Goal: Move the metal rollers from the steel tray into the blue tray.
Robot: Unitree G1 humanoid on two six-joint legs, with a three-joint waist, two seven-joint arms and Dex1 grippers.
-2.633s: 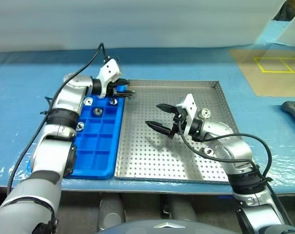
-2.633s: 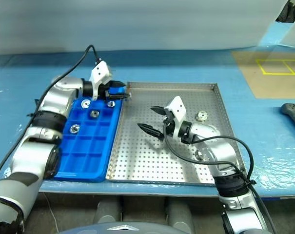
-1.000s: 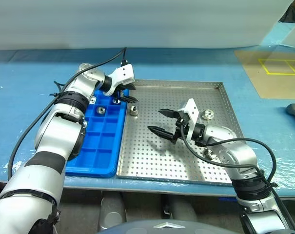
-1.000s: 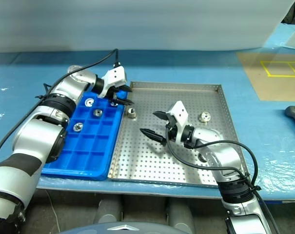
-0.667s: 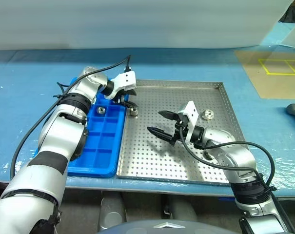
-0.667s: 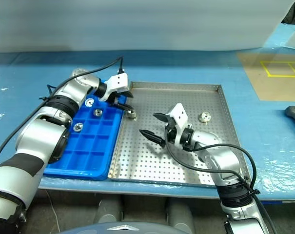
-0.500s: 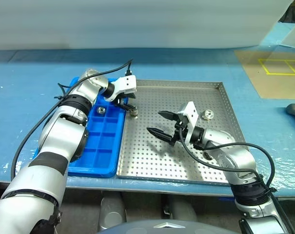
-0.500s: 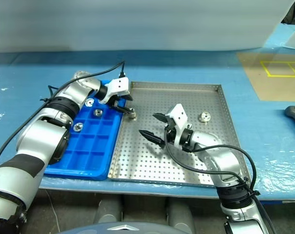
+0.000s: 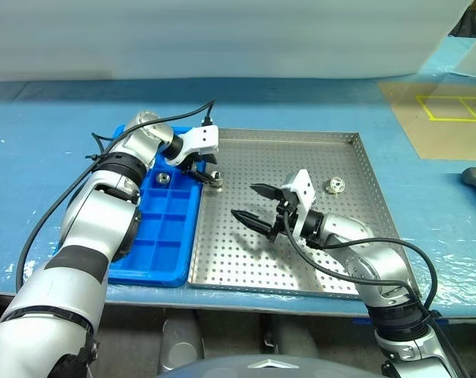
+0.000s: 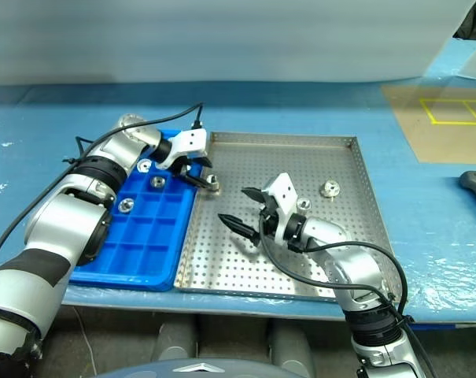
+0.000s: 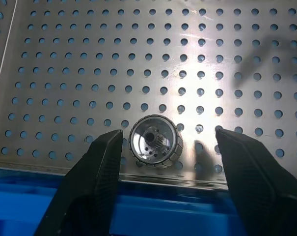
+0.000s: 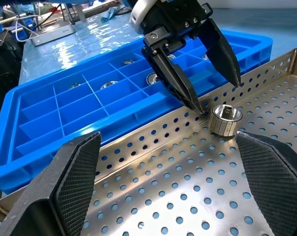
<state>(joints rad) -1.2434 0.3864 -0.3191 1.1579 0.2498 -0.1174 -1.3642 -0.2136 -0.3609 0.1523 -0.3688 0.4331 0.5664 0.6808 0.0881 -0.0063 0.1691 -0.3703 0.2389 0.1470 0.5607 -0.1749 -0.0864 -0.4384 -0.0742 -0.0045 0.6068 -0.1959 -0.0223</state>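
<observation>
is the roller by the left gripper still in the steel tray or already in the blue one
In the steel tray. The roller stands on the perforated floor beside the blue tray, between the left gripper's open fingers.

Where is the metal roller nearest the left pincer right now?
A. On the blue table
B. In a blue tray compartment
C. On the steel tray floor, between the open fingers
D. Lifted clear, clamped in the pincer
C: the metal roller rests on the steel tray, with the left pincer open around it.

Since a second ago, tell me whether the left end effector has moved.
Yes. The left end effector has come down from over the blue tray rim to straddle a roller in the steel tray.
</observation>
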